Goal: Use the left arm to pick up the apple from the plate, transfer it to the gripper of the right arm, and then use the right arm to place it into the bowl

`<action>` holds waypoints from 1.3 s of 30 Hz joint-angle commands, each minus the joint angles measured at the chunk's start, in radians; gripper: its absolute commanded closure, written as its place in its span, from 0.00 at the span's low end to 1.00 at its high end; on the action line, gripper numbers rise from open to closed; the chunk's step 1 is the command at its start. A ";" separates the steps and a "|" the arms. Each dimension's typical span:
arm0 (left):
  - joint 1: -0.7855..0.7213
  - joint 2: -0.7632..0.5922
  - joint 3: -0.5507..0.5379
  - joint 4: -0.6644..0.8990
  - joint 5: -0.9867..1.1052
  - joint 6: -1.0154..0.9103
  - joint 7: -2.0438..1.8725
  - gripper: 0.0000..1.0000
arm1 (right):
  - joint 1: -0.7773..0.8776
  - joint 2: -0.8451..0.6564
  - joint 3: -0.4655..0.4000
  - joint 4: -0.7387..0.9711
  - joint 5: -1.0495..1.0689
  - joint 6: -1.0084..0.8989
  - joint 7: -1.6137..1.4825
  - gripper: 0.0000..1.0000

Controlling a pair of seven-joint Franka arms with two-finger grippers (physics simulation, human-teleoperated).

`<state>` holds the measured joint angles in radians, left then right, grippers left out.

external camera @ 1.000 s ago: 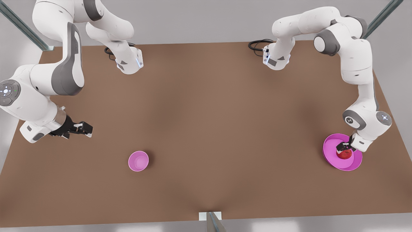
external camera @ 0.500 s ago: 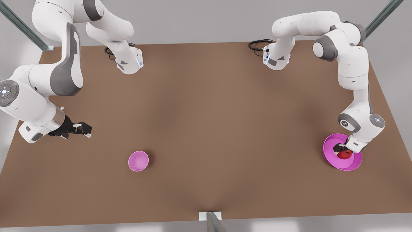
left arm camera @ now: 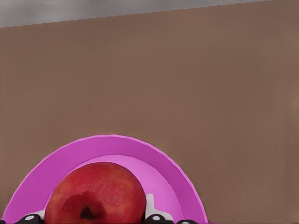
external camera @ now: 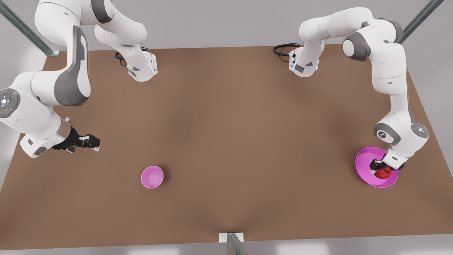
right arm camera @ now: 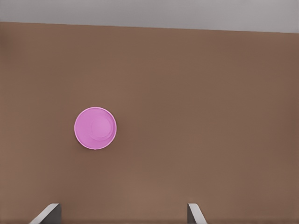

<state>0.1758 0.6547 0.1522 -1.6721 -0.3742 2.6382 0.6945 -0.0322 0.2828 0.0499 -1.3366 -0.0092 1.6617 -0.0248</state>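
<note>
The red apple (external camera: 384, 173) (left arm camera: 96, 193) sits over the wide pink plate (external camera: 363, 160) (left arm camera: 117, 142) at the front view's right. My left gripper (external camera: 380, 168) (left arm camera: 88, 217) reaches down onto it, and its fingers press against both sides of the apple. The small pink bowl (external camera: 152, 176) (right arm camera: 95, 128) stands on the table toward the front view's left. My right gripper (external camera: 96, 143) (right arm camera: 121, 214) hovers open and waiting at the far left, behind and to the left of the bowl, with nothing between its fingers.
The brown table (external camera: 226, 134) stretches between bowl and plate. Both arm bases (external camera: 141, 69) (external camera: 303, 63) stand at the back edge with black cables. A metal post (external camera: 231, 242) rises at the front edge's middle.
The left gripper came down onto the apple and closed on it; apple and gripper have since shifted slightly toward the plate's front rim. The right arm barely moved.
</note>
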 commanded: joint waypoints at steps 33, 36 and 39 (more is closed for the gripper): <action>-0.472 0.359 -0.701 0.540 -1.158 -0.063 1.930 0.22 | 0.173 0.391 0.096 -0.095 1.477 0.444 -0.770 0.00; -0.472 0.362 -0.700 0.540 -1.158 -0.063 1.975 0.23 | 0.175 0.394 0.116 -0.153 1.563 0.448 -0.926 0.00; -0.473 0.362 -0.700 0.540 -1.158 -0.063 1.975 0.23 | 0.179 0.395 0.119 -0.200 1.641 0.460 -1.031 0.00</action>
<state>-0.2968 1.0186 -0.5473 -1.1325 -1.5288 2.5769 1.9349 0.1469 0.6783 0.1670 -1.5277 1.5537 2.0638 -0.4861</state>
